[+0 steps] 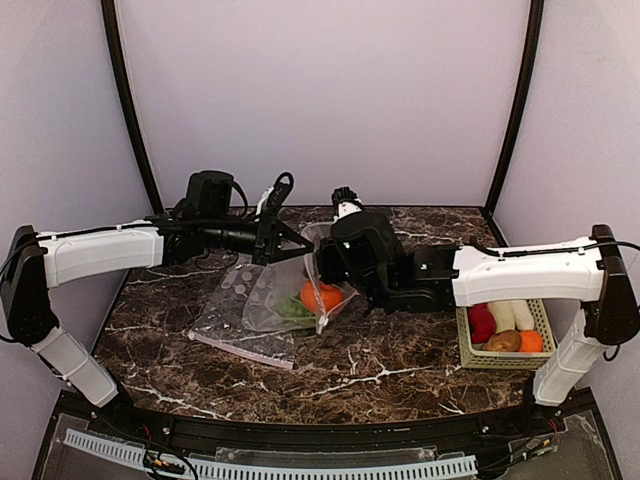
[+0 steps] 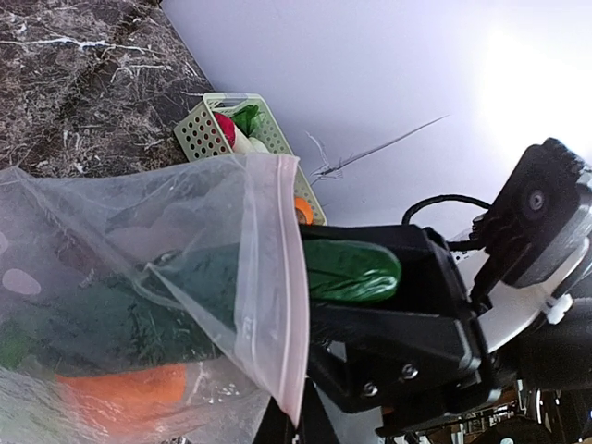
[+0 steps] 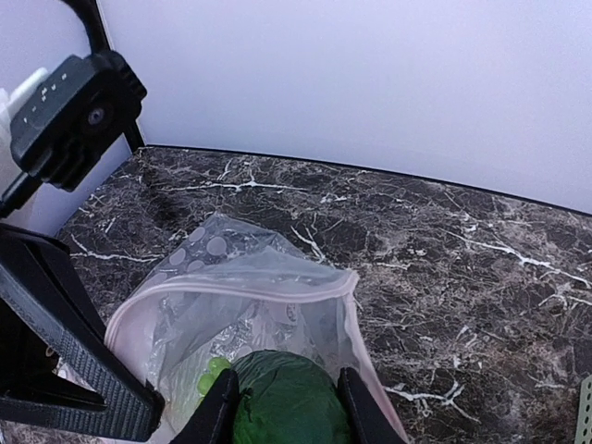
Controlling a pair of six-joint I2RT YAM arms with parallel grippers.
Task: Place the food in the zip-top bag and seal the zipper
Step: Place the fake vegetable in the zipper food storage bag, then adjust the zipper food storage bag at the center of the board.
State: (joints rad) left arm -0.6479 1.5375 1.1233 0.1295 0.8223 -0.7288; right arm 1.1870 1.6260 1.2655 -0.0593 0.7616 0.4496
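Observation:
The zip-top bag stands held open on the table, an orange fruit and greens inside. My left gripper is shut on the bag's mouth edge and holds it up; in the left wrist view the pinkish zipper runs down to my fingers. My right gripper is shut on a green cucumber just above the open mouth. Green grapes show inside the bag. The vegetable also shows in the left wrist view.
A pale green slotted basket at the right holds a red apple, a white radish, a potato and an orange piece. A second dotted bag lies flat left of the held one.

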